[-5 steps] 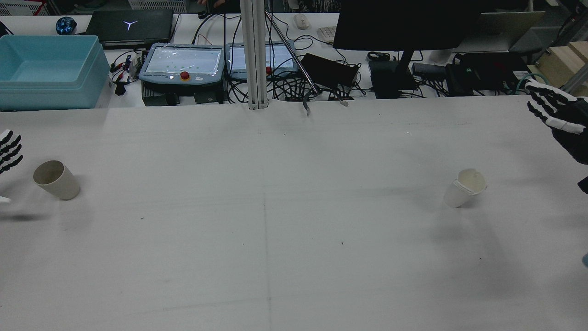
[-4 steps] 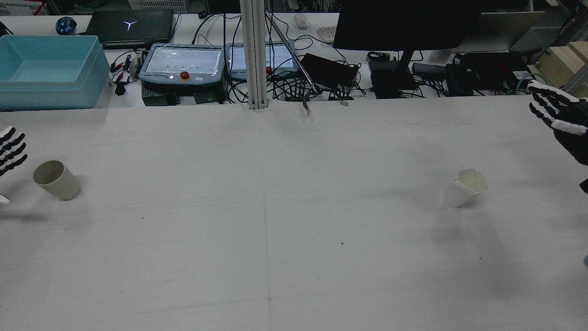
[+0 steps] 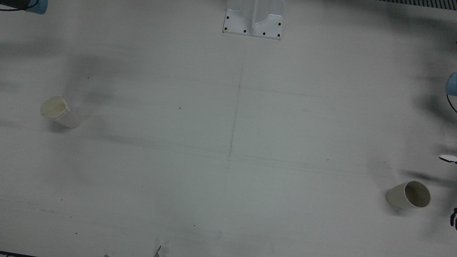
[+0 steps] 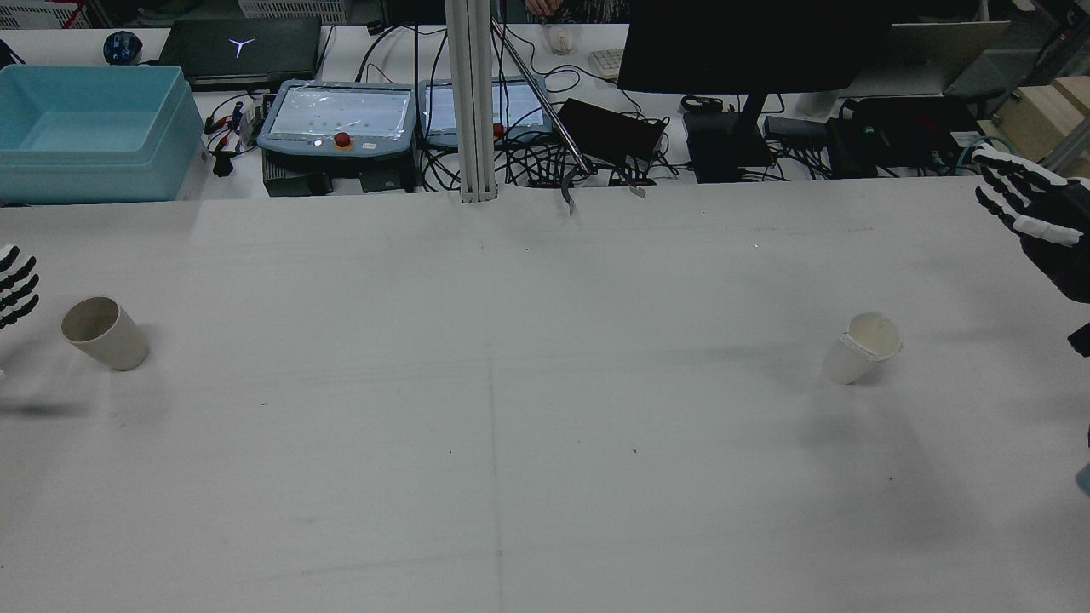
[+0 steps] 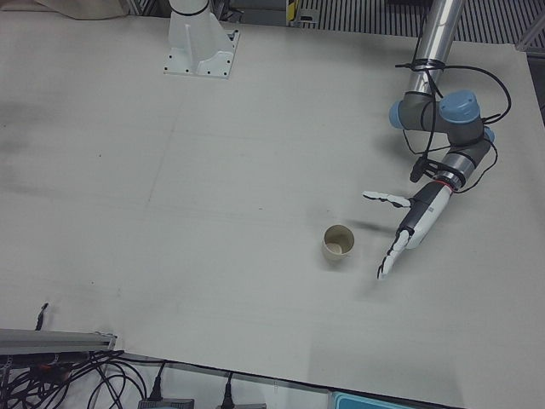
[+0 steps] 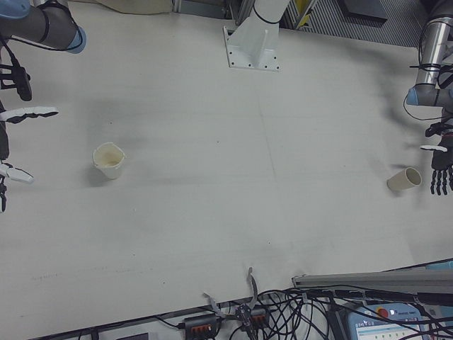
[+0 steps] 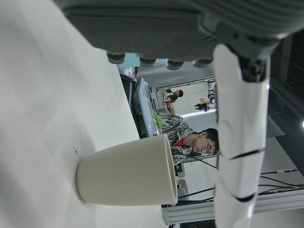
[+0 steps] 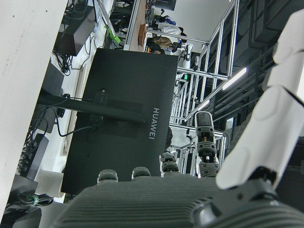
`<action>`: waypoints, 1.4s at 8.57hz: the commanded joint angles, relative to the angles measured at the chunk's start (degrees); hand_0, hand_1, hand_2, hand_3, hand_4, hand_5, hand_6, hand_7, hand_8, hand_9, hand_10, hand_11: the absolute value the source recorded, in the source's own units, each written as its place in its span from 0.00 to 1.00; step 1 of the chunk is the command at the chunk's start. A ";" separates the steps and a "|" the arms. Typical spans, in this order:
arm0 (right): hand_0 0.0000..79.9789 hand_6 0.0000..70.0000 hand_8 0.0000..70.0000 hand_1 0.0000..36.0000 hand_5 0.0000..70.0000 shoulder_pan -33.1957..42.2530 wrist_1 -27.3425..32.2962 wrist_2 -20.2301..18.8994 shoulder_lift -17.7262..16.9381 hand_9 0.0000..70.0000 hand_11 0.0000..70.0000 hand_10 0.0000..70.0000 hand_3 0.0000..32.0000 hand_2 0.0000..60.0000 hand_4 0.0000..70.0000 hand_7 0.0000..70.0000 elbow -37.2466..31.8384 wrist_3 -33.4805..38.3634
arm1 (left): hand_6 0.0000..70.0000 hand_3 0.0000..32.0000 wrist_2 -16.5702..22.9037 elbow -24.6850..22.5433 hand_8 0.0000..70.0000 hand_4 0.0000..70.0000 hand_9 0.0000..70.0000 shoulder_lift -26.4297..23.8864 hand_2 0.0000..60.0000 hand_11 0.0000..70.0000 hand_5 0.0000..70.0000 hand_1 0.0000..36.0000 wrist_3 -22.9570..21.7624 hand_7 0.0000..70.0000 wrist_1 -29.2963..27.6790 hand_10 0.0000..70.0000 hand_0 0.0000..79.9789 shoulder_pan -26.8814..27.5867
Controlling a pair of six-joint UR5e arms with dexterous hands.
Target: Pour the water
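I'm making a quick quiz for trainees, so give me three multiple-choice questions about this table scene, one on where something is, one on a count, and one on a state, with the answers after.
1. Which hand is the beige cup nearest?
A. the left hand
B. the right hand
C. neither, it stands mid-table

2. How many cups stand on the table?
A. one
B. two
C. three

3. What is the left hand doing?
A. gripping the beige cup
B. open beside the beige cup, apart from it
C. tipping the beige cup over

Answers:
1 A, the rear view shows them together at the table's left edge.
2 B, the beige cup and a white cup.
3 B, the left-front view shows spread fingers and a gap.
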 commanded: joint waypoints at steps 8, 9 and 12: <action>0.57 0.10 0.00 0.31 0.33 -0.19 -0.09 -0.20 1.01 0.01 0.00 0.00 0.00 0.22 0.28 0.14 0.57 -0.11 | 0.00 0.13 -2.60 5.45 0.00 0.05 0.00 -7.14 0.24 0.00 0.00 0.40 4.81 0.00 1.42 0.00 0.59 7.19; 0.57 0.10 0.00 0.31 0.33 -0.10 -0.09 -0.20 0.93 0.01 0.00 0.00 0.00 0.22 0.28 0.14 0.66 0.07 | 0.00 0.12 -2.69 5.45 0.00 0.05 0.00 -7.84 0.24 0.00 0.00 0.47 4.19 0.01 2.39 0.00 0.61 7.19; 0.58 0.10 0.00 0.32 0.33 -0.10 -0.09 -0.20 0.84 0.01 0.00 0.00 0.00 0.22 0.28 0.14 0.66 0.07 | 0.00 0.09 -2.69 5.54 0.00 0.04 0.00 -8.46 0.23 0.01 0.00 0.73 4.27 0.03 3.36 0.00 0.72 7.19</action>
